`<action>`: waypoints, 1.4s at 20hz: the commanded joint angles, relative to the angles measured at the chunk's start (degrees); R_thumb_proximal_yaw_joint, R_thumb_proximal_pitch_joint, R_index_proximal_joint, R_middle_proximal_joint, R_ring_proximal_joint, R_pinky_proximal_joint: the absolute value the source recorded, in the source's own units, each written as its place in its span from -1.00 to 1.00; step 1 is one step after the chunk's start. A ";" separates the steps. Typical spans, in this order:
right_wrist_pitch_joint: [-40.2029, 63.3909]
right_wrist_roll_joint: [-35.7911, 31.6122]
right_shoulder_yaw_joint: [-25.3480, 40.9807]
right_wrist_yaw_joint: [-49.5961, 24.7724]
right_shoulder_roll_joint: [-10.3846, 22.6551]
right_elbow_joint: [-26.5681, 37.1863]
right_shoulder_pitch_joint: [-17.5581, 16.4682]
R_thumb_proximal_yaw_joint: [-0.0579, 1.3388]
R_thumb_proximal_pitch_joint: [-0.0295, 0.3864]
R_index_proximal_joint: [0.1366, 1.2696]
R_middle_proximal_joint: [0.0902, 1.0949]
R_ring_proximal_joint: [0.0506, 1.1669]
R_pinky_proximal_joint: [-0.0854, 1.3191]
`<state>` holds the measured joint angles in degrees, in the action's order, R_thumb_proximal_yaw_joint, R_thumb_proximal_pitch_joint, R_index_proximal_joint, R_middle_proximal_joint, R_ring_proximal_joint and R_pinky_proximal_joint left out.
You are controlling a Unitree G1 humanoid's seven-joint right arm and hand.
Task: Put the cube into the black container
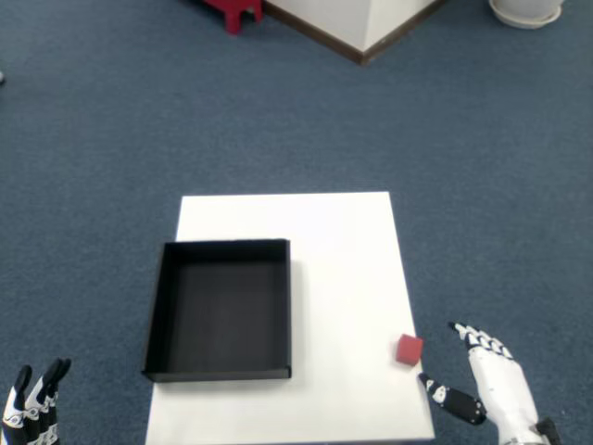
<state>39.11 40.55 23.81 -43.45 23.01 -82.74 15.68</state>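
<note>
Head view, looking down on a white table (334, 241) set on blue carpet (111, 139). At the lower left corner, the fingertips of the left hand (32, 413) are seen beside the table's left edge, over the carpet; only the black-and-white fingers are visible. On the left half of the table, the black container (220, 311) is placed: a shallow, square, open-topped tray whose interior is seen to be empty, with its near wall lying close to the table's near edge. To the right of it, a bare strip of white surface separates the tray from the cube (409, 349), a small red block resting on the table near the right edge and well apart from the container. Just beyond that edge, at the lower right, the right hand (491, 385) is seen, palm turned toward the cube, with its fingers extended and spread and its thumb (451, 400) pointed toward the table; nothing is held in it, and a clear gap is visible between the cube and the nearest fingertip. Along the top of the frame, a red object (233, 9), a white corner with dark skirting (361, 23) and a pale round base (525, 11) are partly visible.
</note>
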 commanded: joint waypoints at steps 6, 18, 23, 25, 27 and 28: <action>5.73 0.84 2.01 -4.01 1.16 3.63 0.54 0.29 -0.92 -0.90 -0.93 -0.87 -0.92; 5.93 4.20 5.15 -5.81 -1.70 5.53 1.42 0.27 -0.71 -0.75 -0.90 -0.86 -0.91; 5.69 4.71 5.59 -6.01 -2.07 5.39 1.41 0.27 -0.27 -0.44 -0.89 -0.87 -0.92; 5.46 4.86 5.69 -6.16 -2.11 5.09 1.35 0.25 -0.16 -0.39 -0.88 -0.87 -0.92; 4.95 5.03 5.78 -6.18 -2.16 4.59 1.46 0.25 -0.11 -0.36 -0.87 -0.87 -0.92; 4.65 5.12 5.84 -6.16 -2.22 4.31 1.56 0.24 -0.07 -0.32 -0.87 -0.87 -0.92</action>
<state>42.61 45.61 30.11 -46.87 19.66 -79.37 15.40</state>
